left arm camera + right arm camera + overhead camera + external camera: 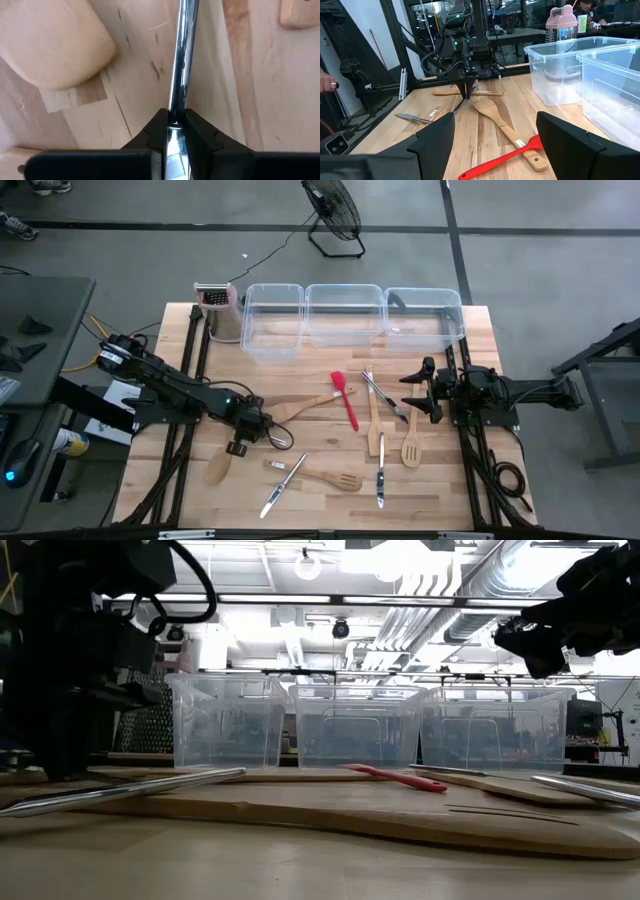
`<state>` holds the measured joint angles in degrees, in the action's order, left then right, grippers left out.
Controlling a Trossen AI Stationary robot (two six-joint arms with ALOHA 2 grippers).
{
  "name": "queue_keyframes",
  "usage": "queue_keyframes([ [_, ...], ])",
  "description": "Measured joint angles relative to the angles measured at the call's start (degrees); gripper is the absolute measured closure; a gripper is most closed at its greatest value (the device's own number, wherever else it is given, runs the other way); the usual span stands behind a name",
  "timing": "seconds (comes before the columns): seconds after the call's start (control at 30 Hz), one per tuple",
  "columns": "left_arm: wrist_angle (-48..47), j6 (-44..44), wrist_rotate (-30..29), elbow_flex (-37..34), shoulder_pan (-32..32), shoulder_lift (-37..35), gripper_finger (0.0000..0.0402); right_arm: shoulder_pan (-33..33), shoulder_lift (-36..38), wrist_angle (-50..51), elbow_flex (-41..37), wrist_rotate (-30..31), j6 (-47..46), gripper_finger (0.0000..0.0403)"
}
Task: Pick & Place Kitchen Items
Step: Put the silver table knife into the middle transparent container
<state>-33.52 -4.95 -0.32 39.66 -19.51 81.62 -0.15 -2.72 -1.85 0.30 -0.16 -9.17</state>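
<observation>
Left gripper (268, 430): low over the tabletop (180, 480) in the left-centre, jaws clamped on a slim metal utensil (182, 60); the left wrist view showed the shiny shaft pinched between the dark fingers (155, 132), running away across the wood.
Metal utensil: lay flat or nearly flat on the tabletop, one end in the jaws; which kind of cutlery, cannot tell.
Wooden spoon (217, 467): just beside the left gripper, toward the front edge, its rounded bowl close to the held shaft.
Wooden spatula (300, 408): lay on the far side of the left gripper, pointing toward the centre.
Red spatula (345, 398): centre of the tabletop, lying free, in front of the middle tub.
Tongs (384, 397): right of the red spatula, lying free.
Other wooden pieces: two light utensils (374, 425) side by side near the right arm; a slotted spatula (330, 477) near the front.
Front cutlery: a knife-like piece (283, 486) and another silvery piece (380, 482) near the front edge.
Right gripper (418, 392): held above the right side of the tabletop, jaws wide apart, nothing between them.
Tubs (343, 315): three clear ones in a row along the far edge.
Grater (222, 310): upright, left of the tubs.
</observation>
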Motion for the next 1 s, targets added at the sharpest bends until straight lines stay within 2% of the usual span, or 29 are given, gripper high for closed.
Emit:
queue_keyframes([
  [0.3, -2.2, -0.1, -0.1, 1.4, 0.0, 0.0, 0.0363, 0.0, 0.0, 0.0, 0.0, 0.0, 0.0, 0.0128],
  [0.57, -8.2, -1.4, -0.6, 7.0, 0.0, -3.6, 0.0364, 0.0, 0.0, 0.0, 0.0, 0.0, 0.0, 0.0128],
  [0.83, -13.3, -2.8, -3.7, 17.1, 3.8, -6.5, 0.0364, 0.0, 0.0, 0.0, 0.0, 0.0, 0.0, 0.0128],
  [1.0, -14.1, 0.3, -6.1, 26.2, 8.7, -6.5, 0.0364, 0.0, 0.0, 0.0, 0.0, 0.0, 0.0, 0.0128],
])
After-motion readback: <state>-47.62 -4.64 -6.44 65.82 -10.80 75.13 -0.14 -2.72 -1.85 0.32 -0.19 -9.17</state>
